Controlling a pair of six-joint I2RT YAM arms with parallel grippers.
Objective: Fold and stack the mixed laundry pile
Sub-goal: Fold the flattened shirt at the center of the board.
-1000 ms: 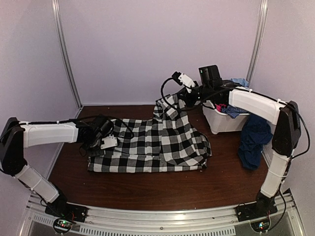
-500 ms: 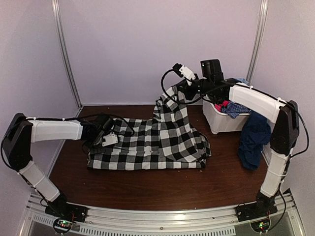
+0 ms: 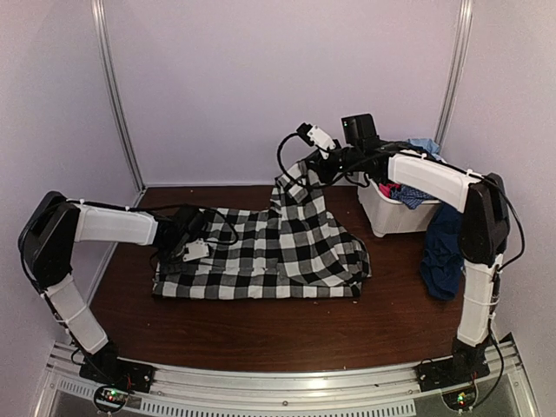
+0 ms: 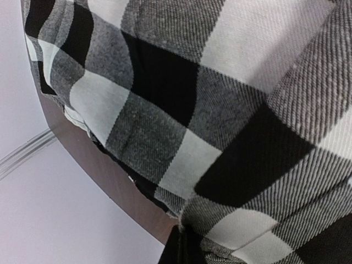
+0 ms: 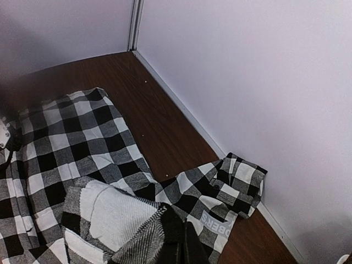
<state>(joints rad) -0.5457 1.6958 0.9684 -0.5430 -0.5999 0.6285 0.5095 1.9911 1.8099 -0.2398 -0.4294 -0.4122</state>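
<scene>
1. Now the right end effector (image 3: 306, 167), clamped shut on a far corner of the checked shirt (image 3: 278, 252), has carried that corner slightly leftward at about the same height over the last second. The cloth hangs from it like a tent near the back wall.
2. Meanwhile the left end effector (image 3: 187, 250), pinched on the shirt's left edge low over the bench (image 3: 261, 334), has edged inward with it.
3. Most of the shirt lies spread flat mid-bench. I judge a first fold is only starting, and nothing is stacked yet.
4. A white bin (image 3: 387, 221) stands far right, near the lifted corner, with red and light blue items (image 3: 407, 193) inside. A navy piece (image 3: 445, 252) hangs over its side.
5. The bin and the navy piece crowd the right arm. A bunched part of the shirt by the wall, near its white lettering (image 5: 215, 221), may drag.
</scene>
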